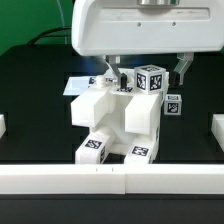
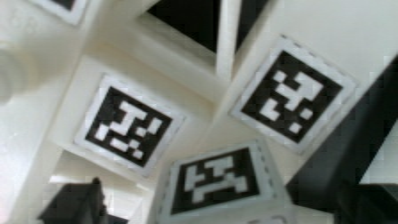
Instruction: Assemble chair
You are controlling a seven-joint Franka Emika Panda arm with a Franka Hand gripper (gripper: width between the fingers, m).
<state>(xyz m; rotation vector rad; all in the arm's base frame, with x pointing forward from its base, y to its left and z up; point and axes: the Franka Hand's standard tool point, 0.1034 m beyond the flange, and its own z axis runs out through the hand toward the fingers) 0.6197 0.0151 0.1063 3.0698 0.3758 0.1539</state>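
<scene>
The chair (image 1: 120, 118) stands mid-table as one joined body of matte white blocks. Two tagged feet (image 1: 93, 148) face the front. A separate tagged cube sits at its top on the exterior view's right. My gripper (image 1: 145, 74) hangs over it, open, with one dark finger (image 1: 106, 70) on each side of that cube and gaps showing. In the wrist view the tagged piece (image 2: 222, 180) lies between the dark fingertips (image 2: 80, 203) of the gripper (image 2: 222, 208). More tagged faces of the chair (image 2: 128, 125) fill the view beyond. Nothing is gripped.
The marker board (image 1: 80, 87) lies flat behind the chair on the exterior view's left. A low white rail (image 1: 110, 180) runs along the front. Short white blocks stand at the left (image 1: 3, 126) and right (image 1: 217, 130) edges. The table is black.
</scene>
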